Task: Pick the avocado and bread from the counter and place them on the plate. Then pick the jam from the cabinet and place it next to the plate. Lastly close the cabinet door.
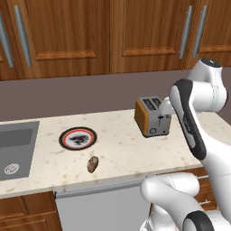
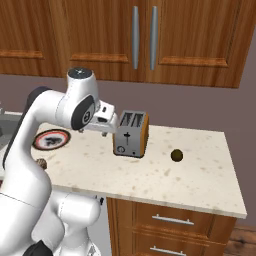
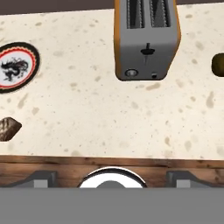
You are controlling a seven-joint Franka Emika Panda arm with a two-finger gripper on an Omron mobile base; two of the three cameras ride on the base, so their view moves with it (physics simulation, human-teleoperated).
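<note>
The gripper (image 3: 112, 177) hangs above the counter's (image 1: 122, 149) near edge, its jaws spread wide and empty. On the counter, the bread (image 1: 92, 164) lies near the front edge at left, the empty plate (image 1: 78, 137) just beyond it. A toaster (image 2: 130, 133) stands mid-counter, the avocado (image 2: 177, 155) to its right. The cabinet (image 2: 145, 37) hangs behind, its doors closed.

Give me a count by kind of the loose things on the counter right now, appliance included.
Plate: 1, with nothing on it
Bread: 1, on the counter in front of the plate
Avocado: 1, on the counter on the far side of the toaster from the plate
Toaster: 1
Total: 4
</note>
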